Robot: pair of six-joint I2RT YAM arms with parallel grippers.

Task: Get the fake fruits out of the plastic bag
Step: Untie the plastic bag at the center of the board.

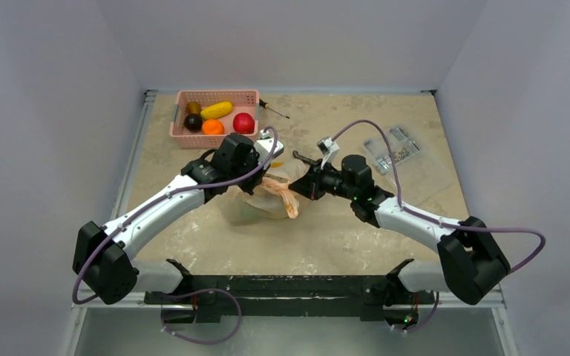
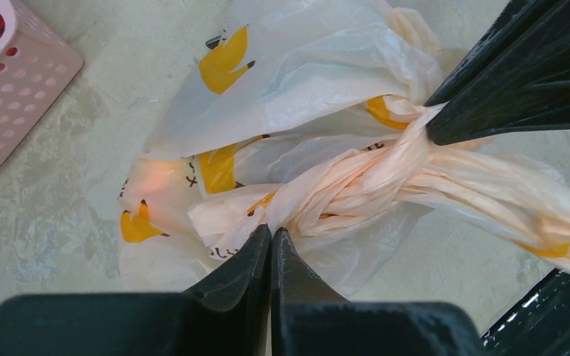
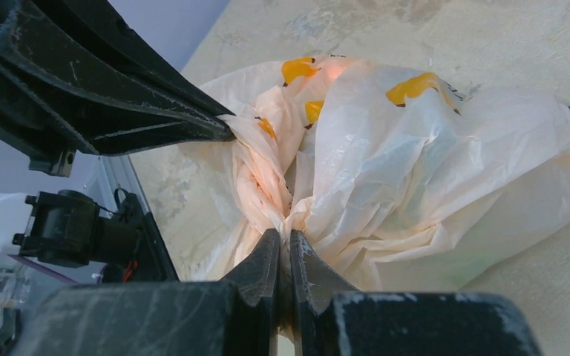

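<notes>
Two white-shelled arms (image 1: 156,211) with bulky black joints, trailing purple cables (image 1: 372,122), tapered matte-black fingers (image 2: 239,273), faintly scuffed.

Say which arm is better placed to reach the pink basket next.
Left, likely: the left gripper is nearer the pink basket; the right gripper, shut on the plastic bag, can anchor it.

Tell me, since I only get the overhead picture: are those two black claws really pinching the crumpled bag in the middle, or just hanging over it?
Observer: Pinching. The left wrist camera shows the left gripper shut on a fold of the plastic bag.
Operator: And the other claw?
Observer: The right wrist camera shows the right gripper shut on a gathered, twisted part of it.
Operator: Is the bag plain?
Observer: No, up close it has orange-yellow marks printed on it.
</notes>
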